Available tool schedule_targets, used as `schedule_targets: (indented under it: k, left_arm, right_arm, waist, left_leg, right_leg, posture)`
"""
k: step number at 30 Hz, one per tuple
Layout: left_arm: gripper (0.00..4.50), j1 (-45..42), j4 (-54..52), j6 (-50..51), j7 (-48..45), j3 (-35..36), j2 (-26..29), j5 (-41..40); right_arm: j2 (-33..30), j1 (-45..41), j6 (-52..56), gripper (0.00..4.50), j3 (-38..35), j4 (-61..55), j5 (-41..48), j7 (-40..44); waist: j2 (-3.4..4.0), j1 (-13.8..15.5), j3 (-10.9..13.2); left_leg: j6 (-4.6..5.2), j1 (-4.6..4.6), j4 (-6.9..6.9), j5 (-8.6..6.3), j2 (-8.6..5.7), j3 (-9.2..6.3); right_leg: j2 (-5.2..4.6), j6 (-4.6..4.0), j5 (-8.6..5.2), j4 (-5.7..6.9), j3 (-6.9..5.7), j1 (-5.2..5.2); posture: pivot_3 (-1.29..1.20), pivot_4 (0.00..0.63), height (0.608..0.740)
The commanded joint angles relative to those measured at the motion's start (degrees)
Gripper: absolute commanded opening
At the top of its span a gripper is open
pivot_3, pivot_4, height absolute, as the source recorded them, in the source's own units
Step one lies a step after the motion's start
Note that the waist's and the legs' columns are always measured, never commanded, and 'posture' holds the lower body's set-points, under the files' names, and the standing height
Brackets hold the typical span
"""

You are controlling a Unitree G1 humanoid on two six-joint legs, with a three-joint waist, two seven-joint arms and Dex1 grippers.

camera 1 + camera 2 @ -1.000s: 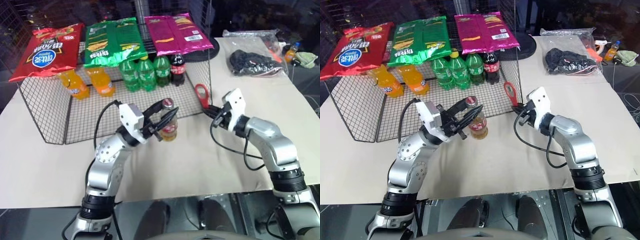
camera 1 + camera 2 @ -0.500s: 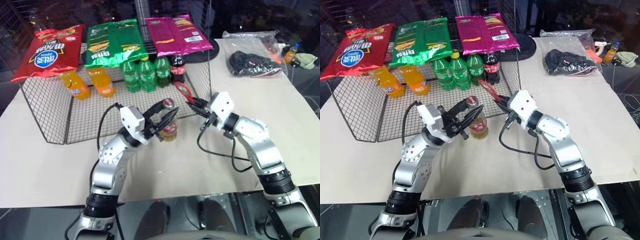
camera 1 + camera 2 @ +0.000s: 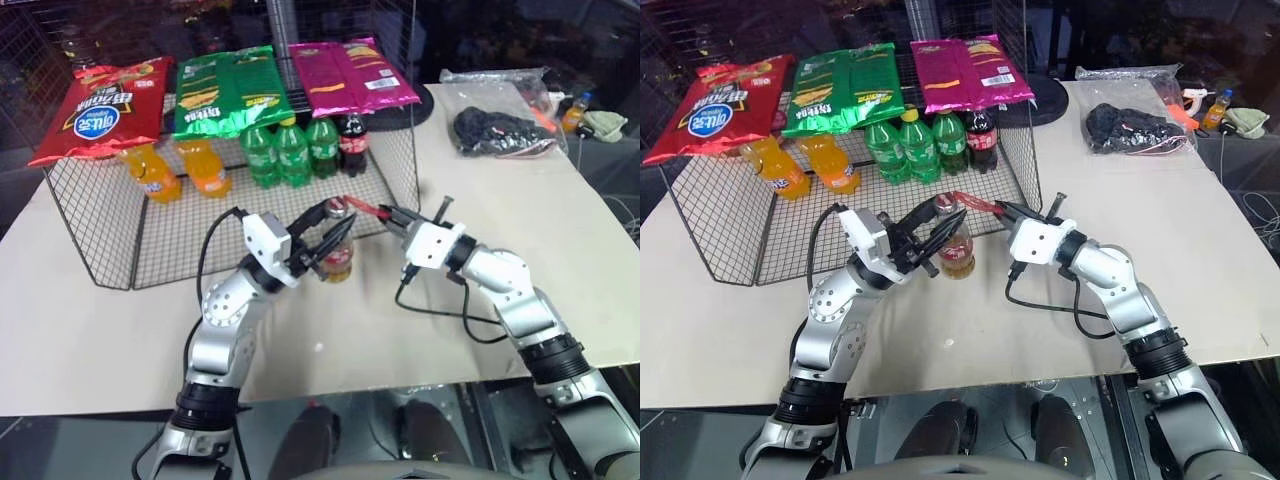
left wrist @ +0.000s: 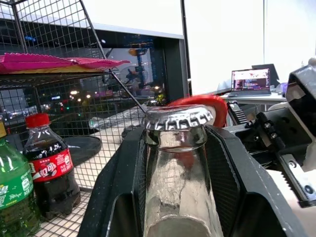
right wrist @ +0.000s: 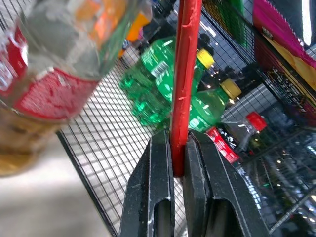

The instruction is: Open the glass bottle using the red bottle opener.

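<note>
on the pale table, just in front of the wire rack, the bottle stands upright with amber liquid low inside and its silver cap still on. the left gripper is closed round the bottle's neck, one black finger on each side of the glass just under the cap. the right gripper comes in level from the robot's right, its two fingers pinched tight on the handle of the opener. the opener lies flat and edge-on to the wrist camera, its red head reaching over to the cap; in the left wrist view the red rim sits right behind and at the top edge of the cap, but i cannot tell whether it has hooked under the crimped edge.

inside the rack, on its mesh floor, stand two orange sodas, three green bottles and a dark cola, all behind the bottle. across the rack's top lie three snack bags: red, green and magenta. well apart, at the table's far right corner, is a clear bag with something dark inside. a black cable loops from the right wrist down onto the table.
</note>
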Motion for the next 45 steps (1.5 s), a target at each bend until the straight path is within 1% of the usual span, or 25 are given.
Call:
schedule_targets:
  k: [1,7,10,17,24,33,37,39,42,45]
  left_arm:
    - [1.21,1.23,3.07,1.66,0.67,-1.09,0.82,3.4]
    - [1.21,1.35,3.21,1.8,0.88,-1.14,1.03,3.74]
    - [1.21,1.29,3.0,2.94,0.75,-1.37,1.58,3.79]
    - [1.21,0.69,1.46,6.69,1.21,-1.99,3.06,3.7]
    - [1.21,0.68,-0.96,9.98,2.44,-1.57,4.38,3.23]
    - [1.21,1.52,-2.74,11.71,3.74,-1.11,4.99,3.37]
    - [1.21,1.95,-3.42,12.21,4.19,-0.98,5.1,3.35]
    - [1.21,2.08,-3.68,12.54,4.39,-0.96,5.08,3.46]
    - [1.21,2.41,-3.86,12.73,4.59,-1.04,5.01,3.66]
    - [1.21,2.54,-3.99,12.41,4.59,-1.06,4.83,3.59]
  right_arm:
    - [1.49,-1.99,-2.77,0.0,1.84,-1.25,-1.89,-1.25]
    - [3.55,-1.83,-2.68,0.0,1.83,-1.78,-1.75,-2.84]
    - [2.83,-1.74,-4.27,0.0,2.34,-1.52,-3.25,-3.36]
    - [1.08,-1.98,-8.84,0.0,2.91,0.44,-7.49,-6.37]
    - [1.18,-3.22,-12.71,0.0,3.56,2.51,-11.74,-10.49]
    - [1.39,-4.82,-16.95,0.0,5.31,5.36,-18.17,-16.22]
    - [1.53,-4.89,-17.71,0.0,6.17,5.5,-18.46,-16.39]
    - [2.11,-4.19,-16.98,0.0,6.38,5.58,-15.85,-14.73]
    - [2.54,-2.33,-15.93,0.0,7.79,5.13,-10.33,-9.53]
    - [2.9,-1.6,-14.78,0.0,7.59,4.69,-8.47,-7.91]
  waist:
    - [0.0,0.0,0.0]
    - [0.0,0.05,0.0]
    - [0.0,0.03,0.0]
    - [0.01,0.01,-0.01]
    - [0.01,-0.04,-0.01]
    - [0.01,-0.12,-0.01]
    - [0.01,-0.15,-0.01]
    - [0.01,-0.15,-0.01]
    - [0.0,-0.16,-0.01]
    - [0.01,-0.2,-0.01]
  left_leg:
    - [0.0,0.0,0.0,0.0,0.0,0.0]
    - [0.0,0.01,-0.02,0.0,0.04,0.0]
    - [0.0,0.01,-0.02,0.0,0.03,0.0]
    - [0.0,0.03,-0.05,0.0,0.04,0.01]
    - [0.0,0.06,-0.08,0.0,0.05,0.05]
    - [0.0,0.12,-0.15,0.0,0.09,0.13]
    - [0.0,0.15,-0.17,0.0,0.11,0.17]
    - [0.0,0.16,-0.19,0.0,0.13,0.18]
    - [0.01,0.17,-0.21,-0.01,0.14,0.18]
    - [0.1,0.29,-0.31,-0.06,0.16,0.21]
  right_leg:
    - [0.0,0.0,0.0,0.0,0.0,0.0]
    - [0.01,0.0,0.0,0.0,0.0,0.0]
    - [0.0,0.0,0.0,-0.02,0.01,0.01]
    - [0.02,0.0,0.0,-0.02,0.02,0.01]
    - [0.02,0.0,0.0,-0.02,0.05,0.02]
    - [0.06,-0.01,0.0,-0.02,0.13,0.02]
    - [0.07,-0.01,-0.01,-0.02,0.17,0.03]
    - [0.08,-0.01,-0.01,-0.03,0.18,0.02]
    - [0.09,-0.01,-0.01,-0.04,0.19,0.03]
    - [0.09,-0.01,-0.01,-0.07,0.23,0.13]
  posture:
    - [0.0,0.15,0.74]
    - [0.0,0.15,0.74]
    - [0.0,0.15,0.74]
    - [0.0,0.15,0.74]
    - [0.0,0.15,0.74]
    - [0.0,0.15,0.74]
    - [0.0,0.15,0.74]
    - [0.0,0.15,0.74]
    - [0.0,0.15,0.74]
    - [0.0,0.15,0.74]
